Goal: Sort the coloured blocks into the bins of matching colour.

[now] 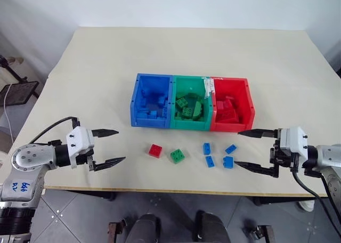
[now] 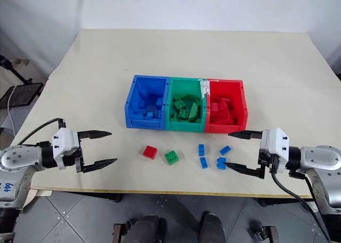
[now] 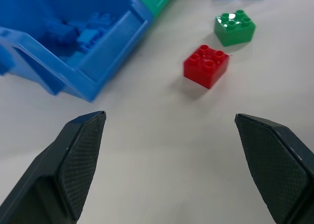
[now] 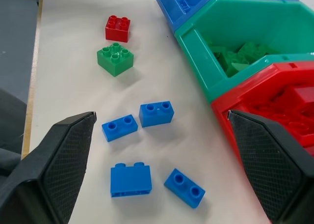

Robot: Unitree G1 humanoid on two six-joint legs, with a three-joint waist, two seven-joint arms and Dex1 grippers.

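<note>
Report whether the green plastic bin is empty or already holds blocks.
Not empty. The green plastic bin in the middle of the row already holds a pile of green studded bricks, while one green brick lies outside on the table.

Bare table (image 1: 106,67) rings the bins (image 1: 191,103); loose blocks (image 1: 217,154) crowd the near strip.

A pale beige table (image 1: 160,56) stands before a white wall (image 1: 160,6) on grey floor tiles (image 1: 74,211), and at its left sits what may be a dark mesh tray (image 1: 16,94) with a white cable (image 1: 6,112) across it.
</note>
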